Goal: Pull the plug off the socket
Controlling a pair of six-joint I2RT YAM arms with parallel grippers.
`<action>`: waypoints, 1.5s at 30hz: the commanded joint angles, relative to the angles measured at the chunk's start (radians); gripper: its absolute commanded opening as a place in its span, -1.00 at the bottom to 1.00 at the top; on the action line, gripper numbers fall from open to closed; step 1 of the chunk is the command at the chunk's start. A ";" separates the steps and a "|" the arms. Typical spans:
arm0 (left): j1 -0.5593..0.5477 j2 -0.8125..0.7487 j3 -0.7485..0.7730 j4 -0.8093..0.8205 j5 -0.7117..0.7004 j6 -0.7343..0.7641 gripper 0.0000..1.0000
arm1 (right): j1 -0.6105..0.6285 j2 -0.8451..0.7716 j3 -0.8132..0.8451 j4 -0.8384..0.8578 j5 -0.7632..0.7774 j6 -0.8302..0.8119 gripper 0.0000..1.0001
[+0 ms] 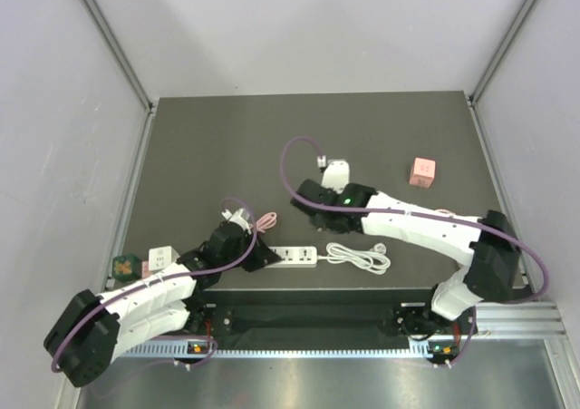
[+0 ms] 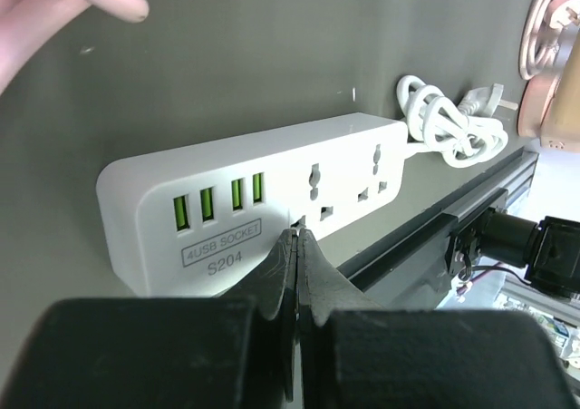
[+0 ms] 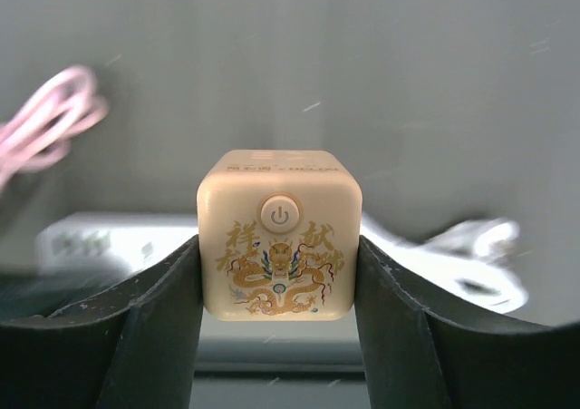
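Reaches low with the left gripper, fingers pressed together, tips at the near side of the power strip. Right of those tips, a coiled white cord off the strip's end. Pinches the cream cube plug in the right gripper, unplugged, with the power strip blurred beyond it and a pink cable up to the left.
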 commanded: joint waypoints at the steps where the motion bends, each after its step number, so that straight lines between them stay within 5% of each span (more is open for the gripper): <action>1: -0.002 -0.016 0.009 -0.100 -0.029 0.038 -1.00 | -0.115 -0.129 -0.111 0.131 0.006 -0.151 -1.00; 7: 0.000 -0.038 0.016 -0.109 -0.024 0.047 -1.00 | -0.363 -0.341 -0.325 0.462 -0.068 -0.430 -1.00; 15: 0.000 -0.030 0.036 -0.108 -0.018 0.053 -1.00 | -0.664 -0.255 -0.369 0.668 -0.094 -0.533 -1.00; 22: 0.000 -0.044 0.056 -0.135 -0.032 0.065 -1.00 | -0.672 -0.281 -0.699 1.425 -0.056 -0.659 -1.00; 29: 0.000 -0.041 0.072 -0.161 -0.049 0.085 -1.00 | -0.672 -0.104 -0.716 1.663 -0.007 -0.692 -1.00; 45: 0.000 0.008 0.093 -0.140 -0.043 0.091 -1.00 | -0.684 0.157 -0.450 1.492 0.015 -0.665 -0.80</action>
